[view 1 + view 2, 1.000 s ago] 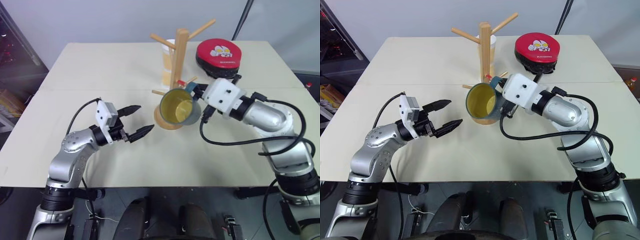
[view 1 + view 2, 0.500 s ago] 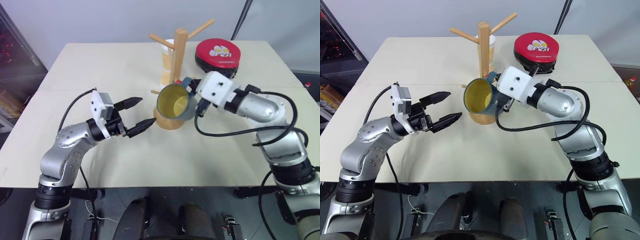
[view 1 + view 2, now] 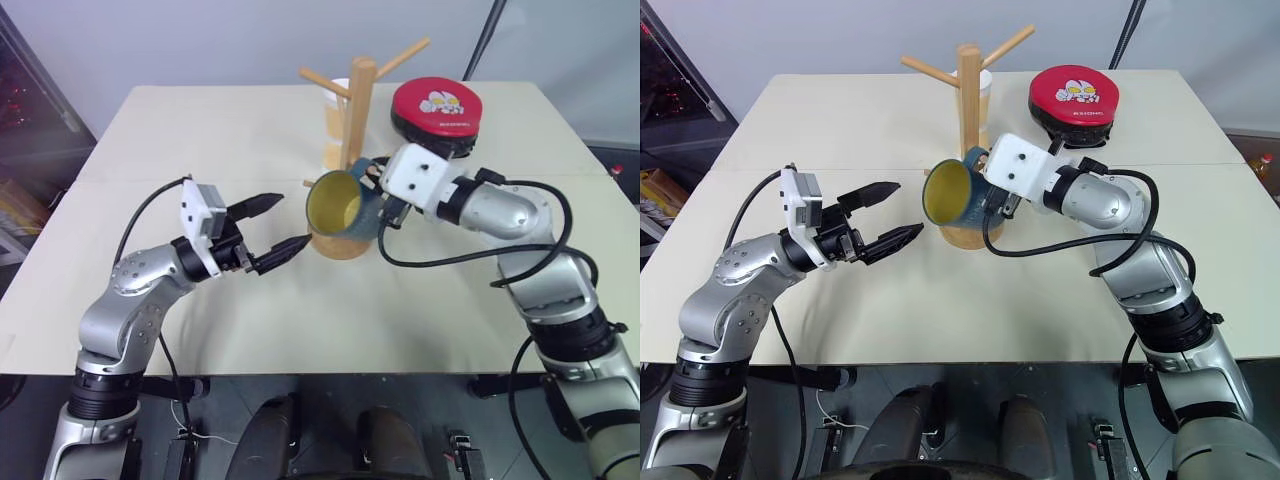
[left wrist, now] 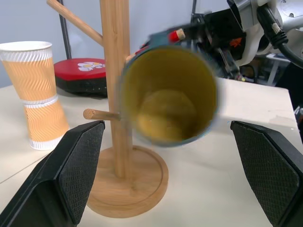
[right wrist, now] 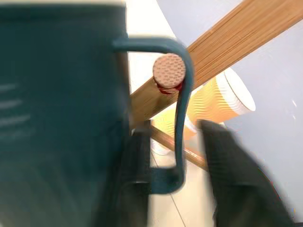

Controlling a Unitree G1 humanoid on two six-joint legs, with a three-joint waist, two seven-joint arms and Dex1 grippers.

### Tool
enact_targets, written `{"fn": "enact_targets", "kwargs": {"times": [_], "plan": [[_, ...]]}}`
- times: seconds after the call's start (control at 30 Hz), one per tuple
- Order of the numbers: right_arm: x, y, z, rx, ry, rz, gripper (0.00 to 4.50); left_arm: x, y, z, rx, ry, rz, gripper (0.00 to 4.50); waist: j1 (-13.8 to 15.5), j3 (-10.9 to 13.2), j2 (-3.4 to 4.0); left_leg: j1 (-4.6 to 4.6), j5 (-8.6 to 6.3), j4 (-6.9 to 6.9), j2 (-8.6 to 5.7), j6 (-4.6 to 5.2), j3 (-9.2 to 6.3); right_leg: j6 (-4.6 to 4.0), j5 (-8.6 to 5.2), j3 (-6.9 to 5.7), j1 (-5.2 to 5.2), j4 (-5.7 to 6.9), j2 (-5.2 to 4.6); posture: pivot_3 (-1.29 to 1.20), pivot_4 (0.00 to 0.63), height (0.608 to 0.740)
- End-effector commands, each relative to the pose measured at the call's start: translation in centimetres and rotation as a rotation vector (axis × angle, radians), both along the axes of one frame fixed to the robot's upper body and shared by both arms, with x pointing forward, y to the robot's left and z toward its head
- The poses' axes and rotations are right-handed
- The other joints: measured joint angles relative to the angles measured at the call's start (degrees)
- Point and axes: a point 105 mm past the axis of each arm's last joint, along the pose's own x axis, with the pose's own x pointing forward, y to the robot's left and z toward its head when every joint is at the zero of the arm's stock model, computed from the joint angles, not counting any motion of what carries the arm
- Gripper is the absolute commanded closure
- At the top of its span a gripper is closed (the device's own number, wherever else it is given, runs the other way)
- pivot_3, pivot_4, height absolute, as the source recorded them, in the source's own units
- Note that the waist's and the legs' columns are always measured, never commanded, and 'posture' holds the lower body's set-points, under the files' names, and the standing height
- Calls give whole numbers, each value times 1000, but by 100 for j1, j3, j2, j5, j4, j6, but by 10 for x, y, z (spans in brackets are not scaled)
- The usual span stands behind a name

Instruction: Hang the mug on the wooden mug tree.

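Right wrist view shows the mug's [image 5: 57, 94] handle looped over the red-tipped peg of the wooden mug tree [image 3: 968, 130]. My right end effector [image 5: 175, 156] has fingers parted either side of the handle, apparently letting go. The left end effector [image 3: 902, 214] waits open nearby. Next I'd ease the right arm away without nudging it.
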Motion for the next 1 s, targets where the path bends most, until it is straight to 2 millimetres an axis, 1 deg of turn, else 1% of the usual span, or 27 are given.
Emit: {"fn": "enact_targets", "kwargs": {"times": [0.03,0.1,0.2,0.27,0.33,0.4,0.47,0.53,0.6,0.67,0.73,0.83,0.9,1.0], "plan": [[-4,-2,25,11,-92,-7,1639,-5,2,13,-18,-53,-9,0,-2,0,0,0,0,0,0,0,0,0,0,0,0,0,0,0,150,740],[-8,-8,30,12,-101,-11,1639,-4,2,12,-22,-50,-8,0,2,0,0,0,0,0,0,0,0,0,0,0,0,0,0,0,150,740],[-20,-20,37,37,-96,-3,1639,0,5,12,-48,-40,7,0,31,1,0,-2,0,0,-1,0,0,0,0,0,0,-1,0,0,150,740],[-30,-29,38,73,-71,14,1639,5,10,11,-81,-20,37,0,38,0,-2,-2,0,0,-1,0,0,0,0,0,2,-4,0,0,150,740],[-40,-40,35,147,-27,15,1639,13,17,8,-101,0,89,0,35,0,-6,-2,-1,0,-1,1,-4,0,0,-1,8,-10,0,0,150,740],[-45,-51,29,266,25,4,1639,22,26,2,-113,21,158,0,34,1,-8,-1,-1,-1,-1,1,-4,0,0,0,9,-9,0,0,150,740],[-49,-63,16,369,84,-14,1639,30,37,-6,-118,44,229,0,22,1,-8,-1,-1,0,-1,1,-4,1,1,0,7,-5,0,0,150,740],[-50,-73,-3,499,153,-44,1639,41,53,-18,-119,60,347,0,18,1,-8,1,-1,-1,0,1,-3,0,1,1,5,-3,0,0,150,740],[-46,-82,-23,588,182,-92,1639,50,69,-31,-133,88,466,0,16,0,-8,3,-1,-2,0,1,-3,0,1,1,6,-1,0,0,150,740],[-42,-90,-40,670,194,-146,1639,55,82,-45,-127,107,565,0,14,-1,-10,4,-1,-2,0,1,-2,0,1,3,7,-1,1,0,150,740],[-37,-98,-59,739,204,-196,1639,55,91,-57,-124,126,631,0,16,-1,-10,4,-1,-2,-2,1,0,1,1,3,4,1,0,0,150,740],[-30,-105,-81,816,219,-242,1639,50,98,-73,-115,155,687,0,15,-1,-10,3,-1,-2,-2,1,-1,1,1,3,3,2,1,0,150,740],[-27,-108,-88,848,223,-258,1639,47,100,-79,-108,171,702,0,18,-1,-9,3,-1,-2,-2,1,-1,1,1,3,3,2,1,0,150,740],[-23,-112,-99,856,234,-275,1639,43,100,-82,-115,177,707,0,21,-1,-9,3,-1,-2,-2,0,-1,1,1,4,2,2,1,0,150,740]]}}
